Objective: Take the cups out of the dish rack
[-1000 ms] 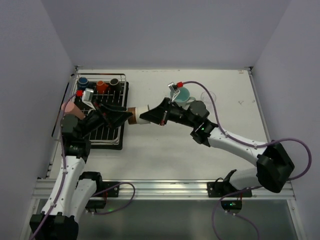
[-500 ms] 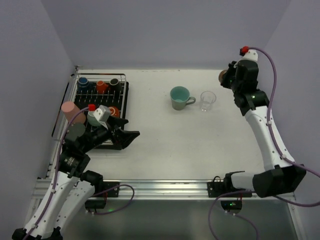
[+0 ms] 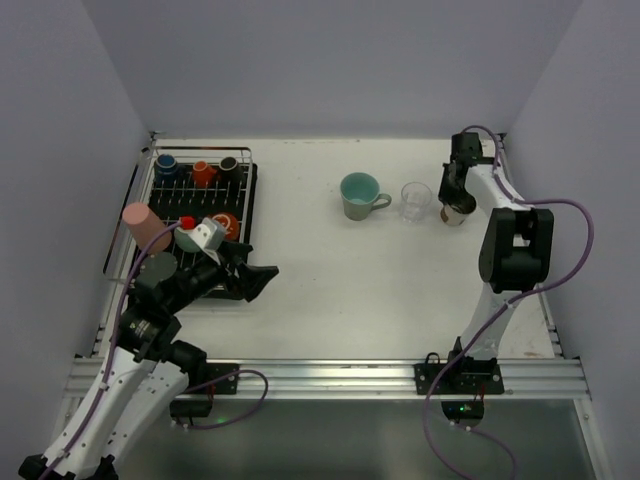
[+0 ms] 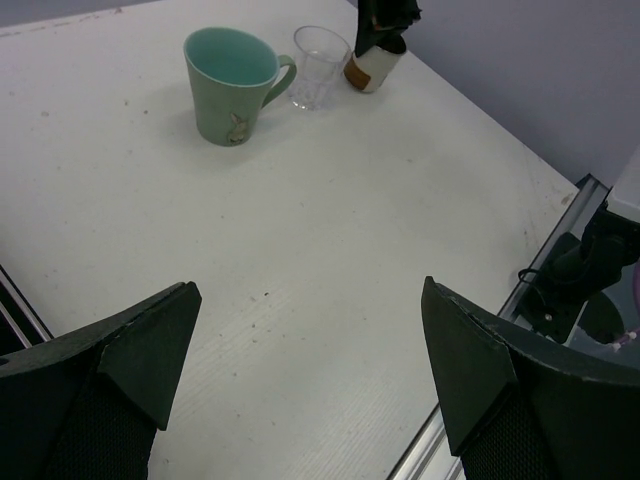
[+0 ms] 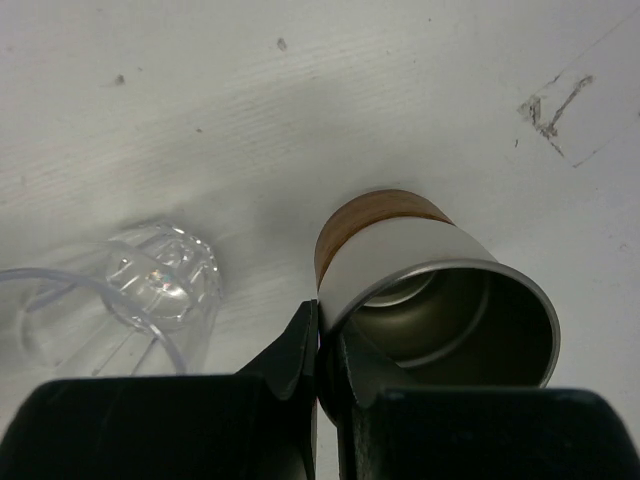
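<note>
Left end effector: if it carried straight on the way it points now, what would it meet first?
Probably the bare table: the open left end effector tilts down at it. The green mug and clear glass stand well beyond that spot, though depth is hard to judge.

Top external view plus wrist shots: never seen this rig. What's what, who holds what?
Two robots: a left arm and a right arm, bolted at the near edge of a table. The top external view looks from above and behind them; each wrist view rides on one arm. At left, a silver wire dish rack on a black tray holds a blue cup and an orange cup, with a salmon tumbler at its left edge. On the table: a pale green mug and a clear glass. The left end effector is open and empty. The right end effector is shut on the rim of a silver metal cup with a brown base, beside the glass.
</note>
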Robot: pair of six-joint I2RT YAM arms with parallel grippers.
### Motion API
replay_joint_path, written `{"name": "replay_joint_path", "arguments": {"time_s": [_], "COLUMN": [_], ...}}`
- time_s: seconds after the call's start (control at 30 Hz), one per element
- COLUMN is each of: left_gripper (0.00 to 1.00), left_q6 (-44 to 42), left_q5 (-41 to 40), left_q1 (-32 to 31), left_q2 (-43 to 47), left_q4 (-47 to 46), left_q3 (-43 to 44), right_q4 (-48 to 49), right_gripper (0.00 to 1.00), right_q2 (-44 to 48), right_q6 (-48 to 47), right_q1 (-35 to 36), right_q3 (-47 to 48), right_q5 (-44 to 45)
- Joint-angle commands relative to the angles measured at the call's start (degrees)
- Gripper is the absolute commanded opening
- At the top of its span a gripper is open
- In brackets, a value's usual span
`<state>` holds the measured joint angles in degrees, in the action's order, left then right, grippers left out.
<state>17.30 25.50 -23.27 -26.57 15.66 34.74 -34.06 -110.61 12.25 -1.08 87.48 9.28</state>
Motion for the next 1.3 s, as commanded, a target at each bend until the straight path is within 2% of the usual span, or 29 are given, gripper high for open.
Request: {"name": "replay_joint_path", "arguments": {"time_s": [0.0, 0.23, 0.33, 0.37, 0.47, 0.53, 0.7, 0.8, 0.87, 0.9, 0.93, 0.97, 1.0, 1.03, 1.1, 1.23, 1.27], "left_gripper": [1.00, 1.00, 1.00, 1.00, 1.00, 1.00, 1.00, 1.00, 1.00, 1.00, 1.00, 1.00, 1.00, 1.00, 1.00, 1.00, 1.00], "left_q6": [-1.04, -1.04, -1.04, -1.04, -1.04, -1.04, -1.04, 0.36, 1.42, 2.12, 3.86, 4.49, 5.11, 6.24, 7.13, 6.70, 6.17], "left_q5": [-1.33, -1.85, -2.03, -2.12, -2.64, -3.08, -7.46, -16.59, -23.78, -26.35, -29.25, -34.23, -36.98, -39.62, -48.58, -67.01, -68.63], "left_q1": [-0.46, -0.46, -0.38, -0.38, -0.03, 0.24, 1.12, 1.12, 1.12, 1.12, 1.12, 1.12, 1.12, 1.12, 1.12, 1.12, 1.29], "left_q2": [-0.32, -1.29, -1.47, -1.56, -1.82, -2.00, -3.40, -5.16, -7.60, -8.58, -9.63, -11.21, -11.92, -13.23, -14.56, -17.64, -17.99], "left_q4": [0.78, 1.04, 1.04, 1.13, 1.21, 1.39, 2.00, 3.50, 5.68, 6.74, 7.97, 9.20, 9.56, 9.74, 9.83, 9.84, 9.48], "left_q3": [-0.29, -0.11, -0.11, -0.11, -0.02, 0.06, 1.11, 3.13, 5.24, 8.55, 10.07, 11.65, 13.93, 14.73, 16.84, 19.57, 19.66], "right_q4": [-1.27, 1.11, 0.58, 0.58, 0.49, 0.23, -0.30, 5.55, 10.22, 15.81, 18.57, 21.12, 26.10, 27.81, 31.76, 37.21, 38.62], "right_gripper": [0.00, 0.02, 0.11, 0.20, 0.29, 0.45, 0.49, 0.50, 0.63, 0.65, 0.72, 0.74, 0.77, 0.84, 0.99, 0.99, 0.99], "right_q2": [0.22, -1.27, -2.59, -2.77, -1.99, -0.93, 6.09, 16.18, 25.81, 29.10, 32.18, 35.08, 40.24, 42.47, 47.47, 53.03, 53.82], "right_q6": [-1.70, -0.56, -0.39, -0.30, 0.67, 1.19, 4.00, 7.42, 9.27, 11.02, 11.74, 12.87, 14.63, 15.51, 16.75, 18.33, 19.21], "right_q1": [-1.20, -1.12, -0.68, -0.59, -0.59, -0.50, -0.50, -0.50, -0.41, -0.06, 0.37, 0.64, 3.51, 5.02, 10.45, 17.77, 18.30], "right_q3": [3.75, 2.25, 3.22, 3.39, 3.75, 4.10, 5.68, -0.10, -8.87, -12.21, -19.21, -22.67, -25.84, -31.09, -35.17, -43.77, -45.11], "right_q5": [-1.72, -2.25, -1.98, -1.98, -1.10, -1.19, -3.91, -7.69, -12.14, -14.70, -17.42, -19.45, -23.04, -24.47, -27.54, -31.24, -32.90]}}
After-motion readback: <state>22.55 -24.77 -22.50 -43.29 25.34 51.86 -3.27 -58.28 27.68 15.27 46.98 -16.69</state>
